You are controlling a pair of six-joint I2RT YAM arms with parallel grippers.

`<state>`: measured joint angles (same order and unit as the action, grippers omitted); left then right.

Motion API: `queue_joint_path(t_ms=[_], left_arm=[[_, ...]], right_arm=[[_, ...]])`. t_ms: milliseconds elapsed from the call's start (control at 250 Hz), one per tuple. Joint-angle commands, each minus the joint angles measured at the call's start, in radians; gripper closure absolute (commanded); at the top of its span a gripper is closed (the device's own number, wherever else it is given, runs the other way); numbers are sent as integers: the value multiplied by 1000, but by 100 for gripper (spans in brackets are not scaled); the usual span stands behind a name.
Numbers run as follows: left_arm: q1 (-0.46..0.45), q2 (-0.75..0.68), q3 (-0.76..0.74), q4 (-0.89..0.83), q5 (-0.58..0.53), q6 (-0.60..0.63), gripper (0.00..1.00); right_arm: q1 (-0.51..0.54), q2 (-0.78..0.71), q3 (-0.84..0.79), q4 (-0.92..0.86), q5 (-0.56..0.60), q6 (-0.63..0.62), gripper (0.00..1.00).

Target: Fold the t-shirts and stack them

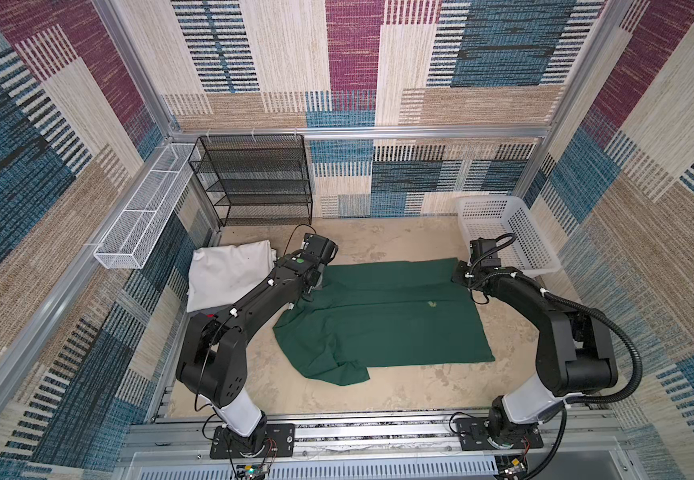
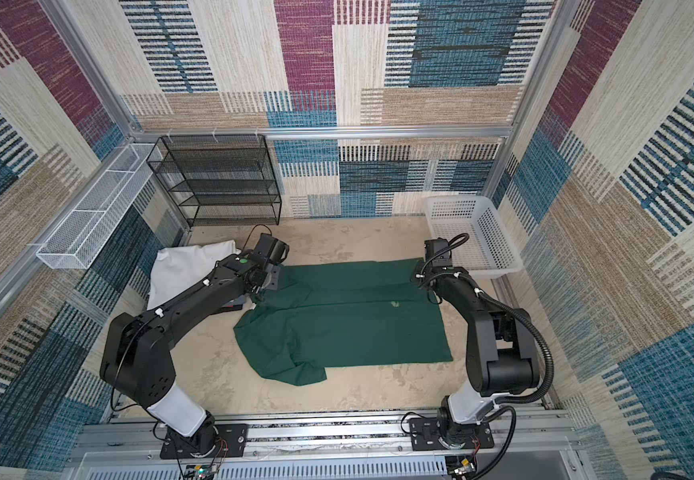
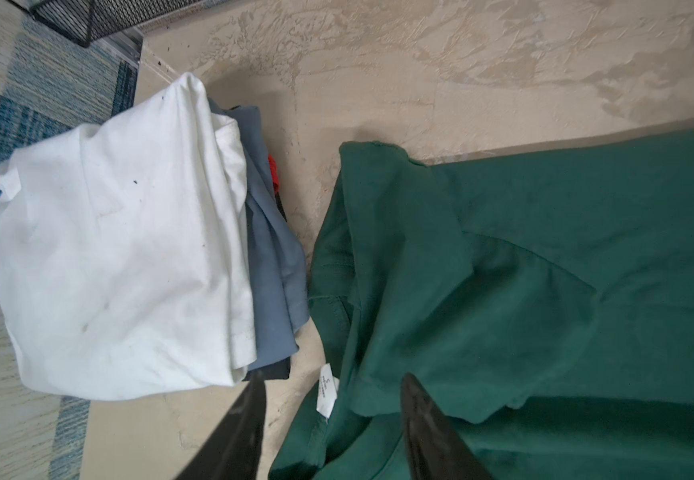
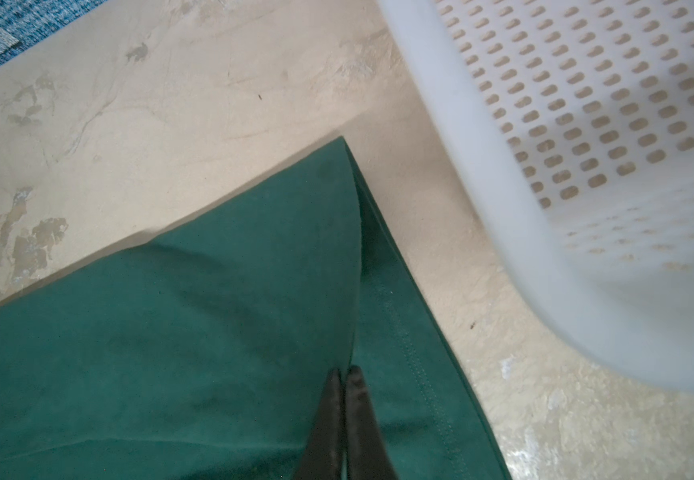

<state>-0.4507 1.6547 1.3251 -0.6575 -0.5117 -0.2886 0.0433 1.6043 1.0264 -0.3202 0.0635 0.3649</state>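
Observation:
A dark green t-shirt lies spread on the table, with a sleeve bunched at its near left. My left gripper hangs open over its collar end, one finger on each side of the white neck label, holding nothing. A folded white t-shirt tops a stack beside it, over a grey one and a black and red one. My right gripper is shut on a raised fold of the green shirt near its far right corner.
A white plastic basket stands at the back right, close to the right gripper. A black mesh rack stands against the back wall. A white wire tray hangs on the left wall.

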Motion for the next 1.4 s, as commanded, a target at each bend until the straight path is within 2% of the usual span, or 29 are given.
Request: queue_joint_path(t_ms=[0, 88, 284, 336, 396, 420, 476, 696, 1008, 1140, 1280, 1344, 1400], left_arm=[[63, -16, -26, 33, 122, -55, 41], [107, -5, -45, 97, 173, -49, 42], [184, 137, 50, 124, 265, -45, 42], [190, 177, 76, 131, 288, -44, 42], [193, 225, 111, 123, 298, -44, 42], [195, 240, 124, 121, 300, -46, 42], [199, 269, 146, 122, 308, -49, 42], [222, 331, 205, 152, 341, -67, 42], [266, 498, 335, 121, 359, -89, 44], [271, 519, 349, 135, 405, -91, 58], [273, 510, 339, 172, 439, -80, 83], [274, 514, 345, 171, 446, -76, 99], [276, 519, 350, 167, 454, -71, 100]], right_arm=[[-2, 0, 3, 31, 18, -1, 100], [-2, -4, -4, 31, 16, -3, 100], [-3, -22, -29, 41, -5, 1, 98], [-3, -16, -31, 38, -8, -3, 86], [-3, -7, -29, 28, -4, -4, 53], [-3, -6, -29, 25, -4, -4, 44], [-3, -2, -28, 29, 0, -4, 33], [-3, 26, 24, 79, -43, -10, 35], [-4, 261, 226, 102, -79, -29, 43], [-3, 340, 272, 98, -79, -30, 45], [-3, 390, 290, 104, -105, -22, 46], [-3, 405, 289, 110, -101, -17, 46], [-3, 423, 296, 105, -98, -20, 47]])
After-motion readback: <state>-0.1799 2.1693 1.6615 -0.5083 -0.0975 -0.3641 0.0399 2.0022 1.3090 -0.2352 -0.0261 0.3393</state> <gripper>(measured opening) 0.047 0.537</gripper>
